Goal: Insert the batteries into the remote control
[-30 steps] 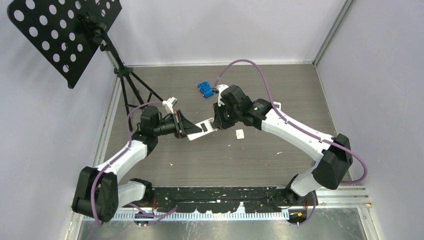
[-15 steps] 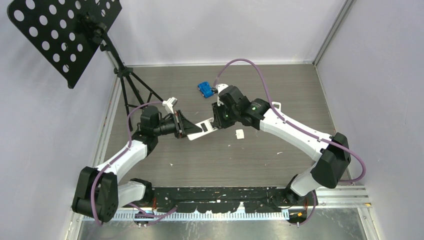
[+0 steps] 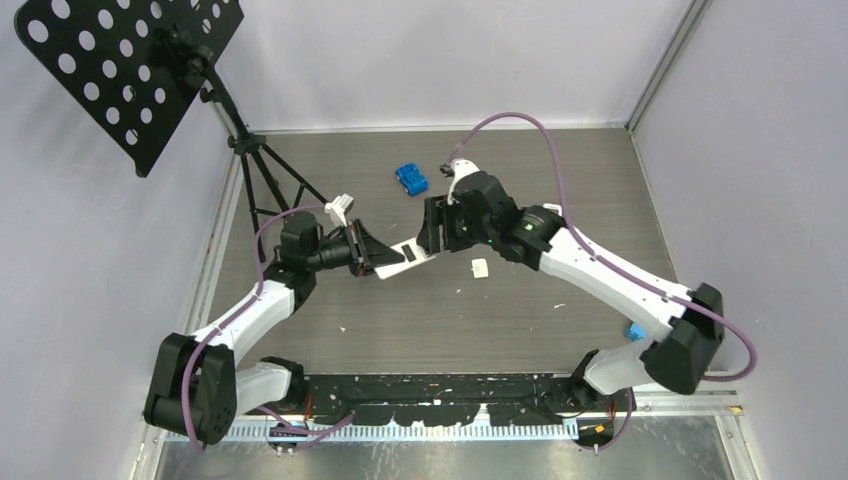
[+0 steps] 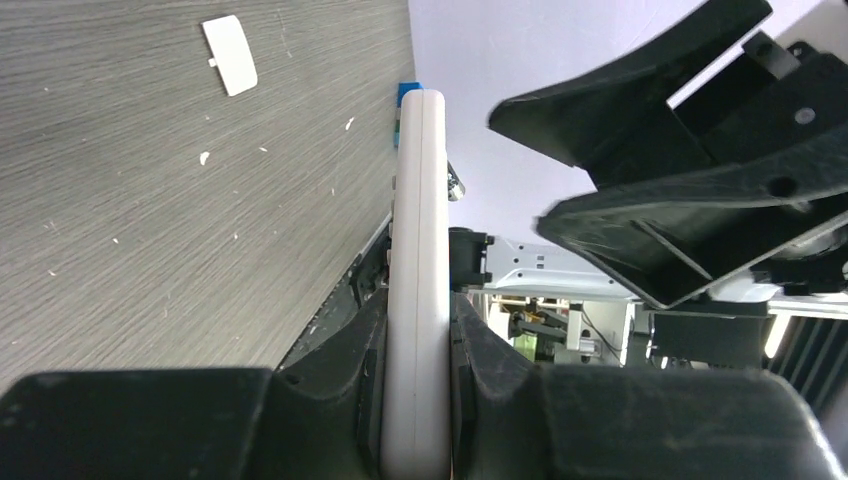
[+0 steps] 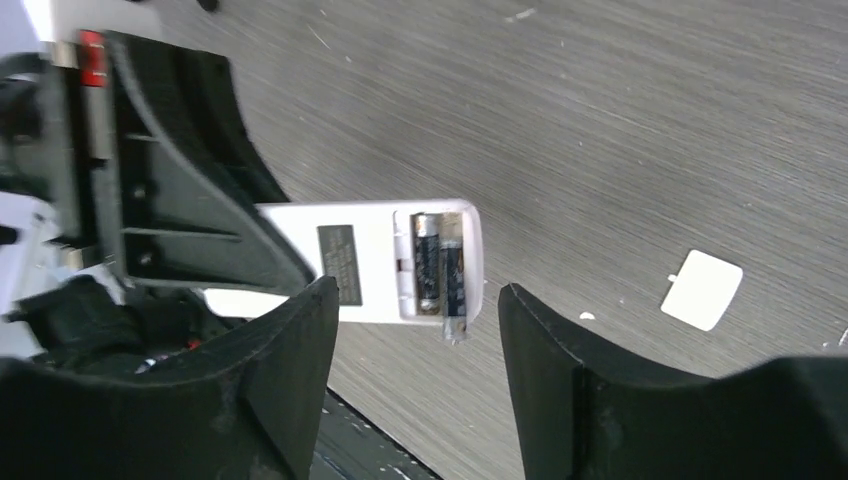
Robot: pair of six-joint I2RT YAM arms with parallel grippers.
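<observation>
Clamps the smooth white plastic remote (image 4: pixel 420 200) edgewise in the left gripper (image 4: pixel 417 335). Holds the right gripper (image 5: pixel 415 295) wide open, empty, facing the remote's opened back with two dark cylindrical batteries (image 5: pixel 428 262) inside, one poking past the rim.

- Grey wood-grain table (image 3: pixel 400 330), flecked with small white specks.
- Flat white cover plate (image 3: pixel 479 268) lying just right of the right gripper (image 3: pixel 432 232), not touching it.
- Blue block (image 3: pixel 411 179) just beyond that gripper, toward the far wall.
- Small blue piece (image 3: pixel 635 331) well in front of it, near the right edge.
- Black tripod stand (image 3: pixel 262 180) planted beyond the left gripper (image 3: pixel 378 256), at the far left.
</observation>
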